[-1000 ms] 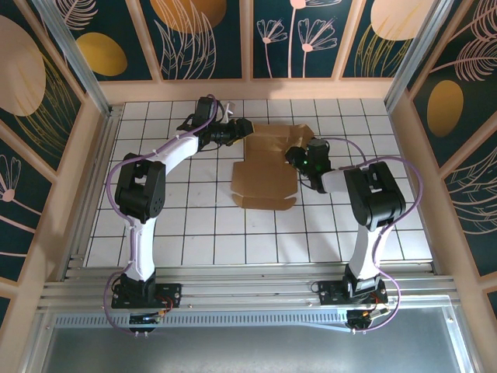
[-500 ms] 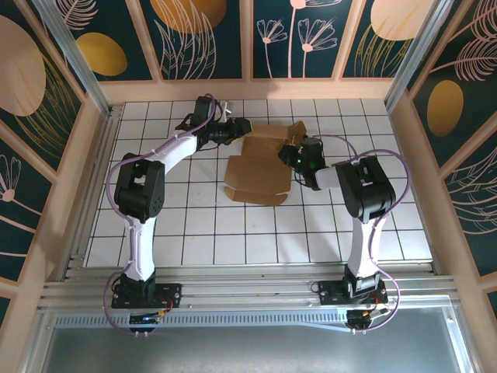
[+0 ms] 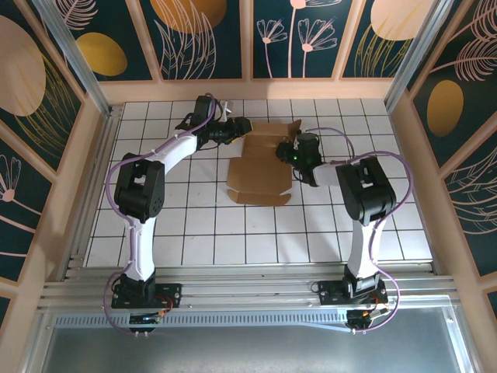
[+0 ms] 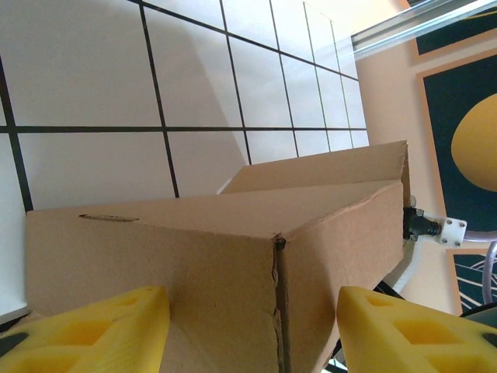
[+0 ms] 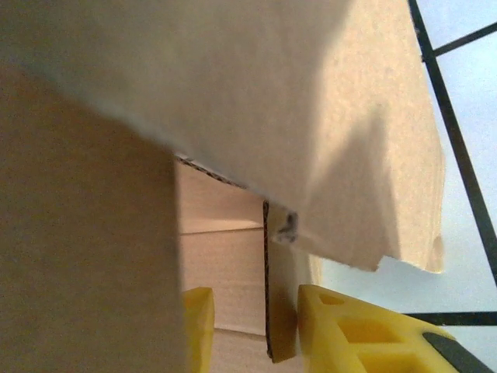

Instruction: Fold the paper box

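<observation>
The far edge of the paper box is mostly in view between the grippers — plain matte brown cardboard, creased, on the white tiled table. The left gripper stands apart astride a folded corner; the right gripper is part open around a thin flap edge.

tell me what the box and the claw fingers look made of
Box: brown corrugated cardboard, matte; a cut edge in the right wrist view shows fluting. Claw fingers: yellow, smooth, moulded with recesses, probably plastic or rubber.

The right gripper has shoved the paper box leftward.
</observation>
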Controlling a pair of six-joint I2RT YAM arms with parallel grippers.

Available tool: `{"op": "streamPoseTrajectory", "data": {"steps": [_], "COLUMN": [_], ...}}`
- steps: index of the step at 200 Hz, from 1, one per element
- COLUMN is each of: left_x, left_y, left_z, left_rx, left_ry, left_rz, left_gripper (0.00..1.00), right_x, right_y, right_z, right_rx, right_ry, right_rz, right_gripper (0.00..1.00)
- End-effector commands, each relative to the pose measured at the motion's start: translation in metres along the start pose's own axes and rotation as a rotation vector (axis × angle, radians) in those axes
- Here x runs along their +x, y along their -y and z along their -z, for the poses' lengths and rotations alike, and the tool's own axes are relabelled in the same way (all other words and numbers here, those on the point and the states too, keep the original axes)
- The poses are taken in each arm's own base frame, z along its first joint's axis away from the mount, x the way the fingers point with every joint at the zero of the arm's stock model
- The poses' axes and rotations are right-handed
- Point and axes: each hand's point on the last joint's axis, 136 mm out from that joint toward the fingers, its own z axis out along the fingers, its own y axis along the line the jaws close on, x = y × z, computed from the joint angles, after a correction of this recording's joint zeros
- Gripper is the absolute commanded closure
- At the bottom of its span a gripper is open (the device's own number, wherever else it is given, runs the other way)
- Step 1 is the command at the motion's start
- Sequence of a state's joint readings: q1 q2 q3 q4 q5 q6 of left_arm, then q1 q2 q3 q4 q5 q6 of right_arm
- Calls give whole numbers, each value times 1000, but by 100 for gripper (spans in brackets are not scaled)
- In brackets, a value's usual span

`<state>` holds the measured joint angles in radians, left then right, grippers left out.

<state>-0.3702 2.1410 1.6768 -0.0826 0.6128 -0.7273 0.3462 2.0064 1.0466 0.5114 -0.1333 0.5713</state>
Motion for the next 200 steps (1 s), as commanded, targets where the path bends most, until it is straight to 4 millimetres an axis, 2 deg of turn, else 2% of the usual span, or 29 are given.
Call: {"op": "streamPoseTrajectory", "data": {"steps": [1,26,53,111,124,150,168,200], "left_x": [9,10,9,8,8,9,8,8], "left_y": [14,14,15,14,13,12,12,10], "left_z": [-3,-1,-2,-5,-5,-5,-6,-6], "left_rx": [28,23,24,25,23,21,21,13], "left_ry": [-43,-47,-48,-52,-52,-54,-53,-52], "left_rz": [12,6,4,13,15,18,20,20], "left_gripper": [41,41,41,41,41,41,41,41], "right_x": [12,10,11,28,32,22,12,-4], "right_y": [-1,6,-8,-29,-39,-61,-68,-60], "right_z": [-14,-15,-14,-26,-25,-10,6,36], "right_rx": [63,182,186,72,9,-150,-212,-189], "right_ry": [-28,-8,10,-38,-49,-38,-12,38], "right_rz": [122,288,436,462,435,290,211,202], "right_gripper": [66,62,63,59,57,54,49,45]}}
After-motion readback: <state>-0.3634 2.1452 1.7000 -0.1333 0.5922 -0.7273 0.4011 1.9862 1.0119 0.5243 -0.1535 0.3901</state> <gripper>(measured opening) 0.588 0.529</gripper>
